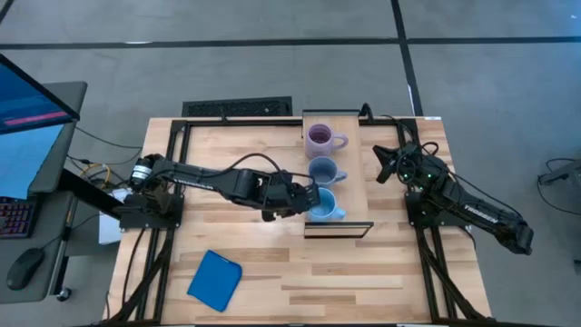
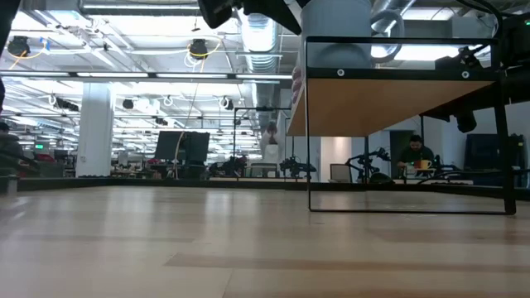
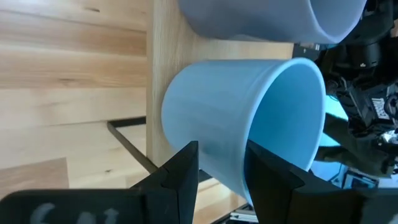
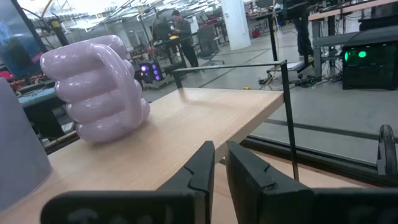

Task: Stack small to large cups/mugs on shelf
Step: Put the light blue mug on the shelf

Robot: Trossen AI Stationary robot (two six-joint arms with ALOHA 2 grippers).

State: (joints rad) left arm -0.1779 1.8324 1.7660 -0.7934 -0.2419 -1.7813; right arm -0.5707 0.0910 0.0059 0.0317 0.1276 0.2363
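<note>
All three mugs stand upright in a row on the shelf [image 1: 356, 173]: the purple mug [image 1: 320, 138] at the far end, the grey-blue mug [image 1: 321, 170] in the middle, and the light blue mug [image 1: 323, 203] nearest the shelf's front end. None sits inside another.

The left gripper [image 1: 304, 202] is right at the light blue mug, on the side away from its handle. In the left wrist view its fingers [image 3: 180, 177] straddle the mug's wall near the rim, one outside and one over the opening, with only a narrow gap between them. They are part open, not closed on the wall.

The right gripper [image 1: 388, 165] waits beyond the shelf's other long edge, near the purple mug and clear of it. Its fingers [image 4: 200, 169] are almost together and hold nothing.

Judging by this, placing on the shelf looks finished or nearly so. If the mugs must nest, that is still to do. If a row is enough, drawing back from the light blue mug may be all that remains.
</note>
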